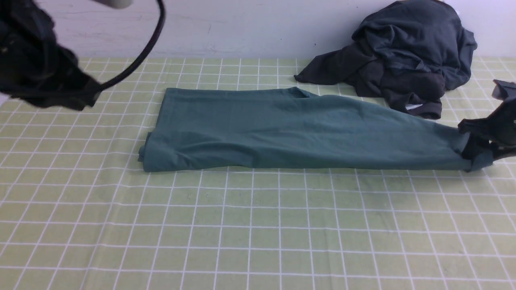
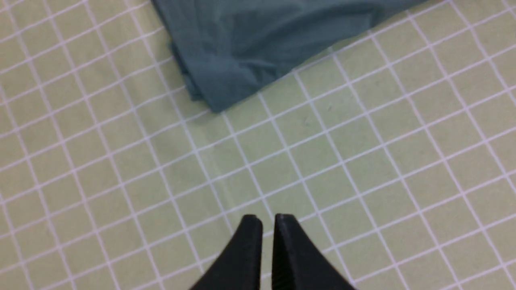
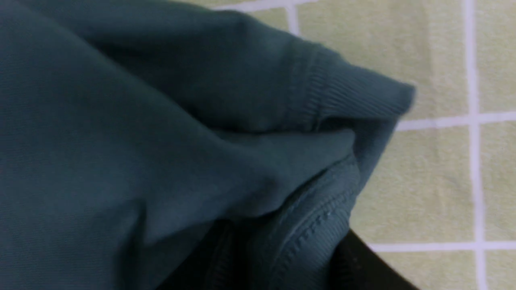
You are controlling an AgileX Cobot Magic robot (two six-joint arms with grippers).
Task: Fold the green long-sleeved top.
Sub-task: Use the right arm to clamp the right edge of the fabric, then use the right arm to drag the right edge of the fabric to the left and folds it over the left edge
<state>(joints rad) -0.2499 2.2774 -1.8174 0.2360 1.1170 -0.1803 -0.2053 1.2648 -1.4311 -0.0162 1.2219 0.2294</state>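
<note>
The green long-sleeved top [image 1: 290,131] lies across the middle of the table as a long narrow folded band, running left to right. My right gripper [image 1: 477,151] is at its right end, closing on the ribbed hem, and the cloth fills the right wrist view [image 3: 161,133]. My left gripper [image 2: 268,219] hangs above the bare tablecloth, near the top's left corner [image 2: 242,52] but apart from it; its jaws are nearly together and hold nothing. In the front view the left arm [image 1: 36,68] is raised at the far left.
A heap of dark charcoal-grey garments [image 1: 403,56] lies at the back right against the wall, close to the top's far edge. A green checked tablecloth [image 1: 258,225] covers the table. A black cable [image 1: 149,44] loops from the left arm.
</note>
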